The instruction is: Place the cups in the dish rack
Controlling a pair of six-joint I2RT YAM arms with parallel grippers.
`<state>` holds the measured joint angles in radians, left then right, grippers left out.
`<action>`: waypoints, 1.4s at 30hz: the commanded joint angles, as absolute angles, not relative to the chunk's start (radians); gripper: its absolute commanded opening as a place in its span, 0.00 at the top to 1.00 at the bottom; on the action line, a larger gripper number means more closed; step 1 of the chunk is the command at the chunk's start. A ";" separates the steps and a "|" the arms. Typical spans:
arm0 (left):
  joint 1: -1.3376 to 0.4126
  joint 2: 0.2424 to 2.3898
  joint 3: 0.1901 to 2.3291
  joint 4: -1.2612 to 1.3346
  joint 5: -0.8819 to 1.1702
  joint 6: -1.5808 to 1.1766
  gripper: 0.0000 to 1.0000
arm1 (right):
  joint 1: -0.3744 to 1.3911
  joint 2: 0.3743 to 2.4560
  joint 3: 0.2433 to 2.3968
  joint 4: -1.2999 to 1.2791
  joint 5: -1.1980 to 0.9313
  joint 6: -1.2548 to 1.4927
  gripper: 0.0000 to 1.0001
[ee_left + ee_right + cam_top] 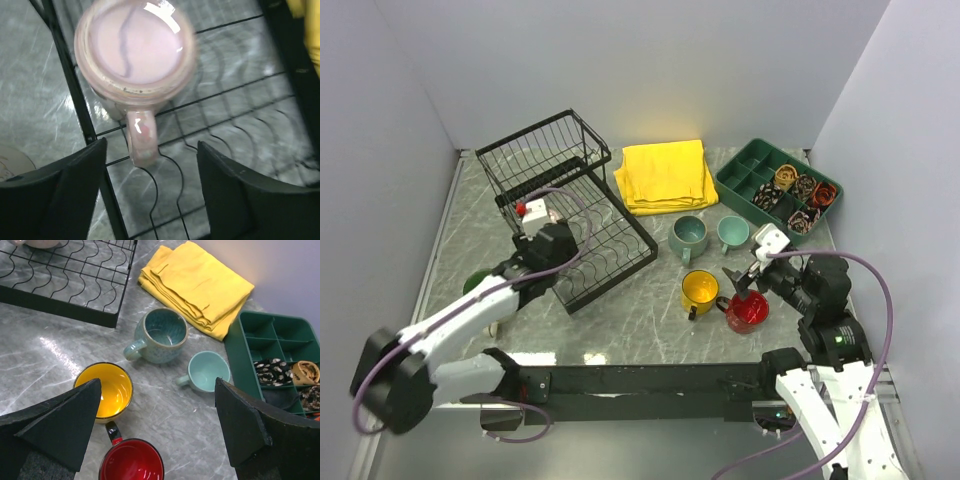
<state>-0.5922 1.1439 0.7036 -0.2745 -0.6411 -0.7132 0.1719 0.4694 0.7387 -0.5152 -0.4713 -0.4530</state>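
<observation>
progress: 1 glossy cream ceramic mug point(134, 50) on black wire dish rack point(610, 250); left gripper point(151, 150) open astride its handle, right gripper point(157, 385) wide open, empty. yellow mug point(107, 390), red mug point(132, 462) & 2 teal mugs point(160, 336) to go.

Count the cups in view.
6. Red cup, yellow cup, dark teal cup, pale teal cup on the table right of the dish rack; cream cup on it; dark green cup left, half hidden.
</observation>
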 commanded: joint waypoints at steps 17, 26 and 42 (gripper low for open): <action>-0.591 1.222 0.804 -0.305 -0.125 -0.275 0.29 | 0.103 0.382 0.612 -0.439 -0.567 -0.425 0.00; -0.591 1.428 0.956 -0.385 -0.267 -0.340 0.74 | 0.083 0.354 0.595 -0.431 -0.572 -0.419 0.00; -0.540 1.293 0.837 -0.479 -0.199 -0.483 0.79 | 0.045 0.334 0.577 -0.410 -0.584 -0.406 0.00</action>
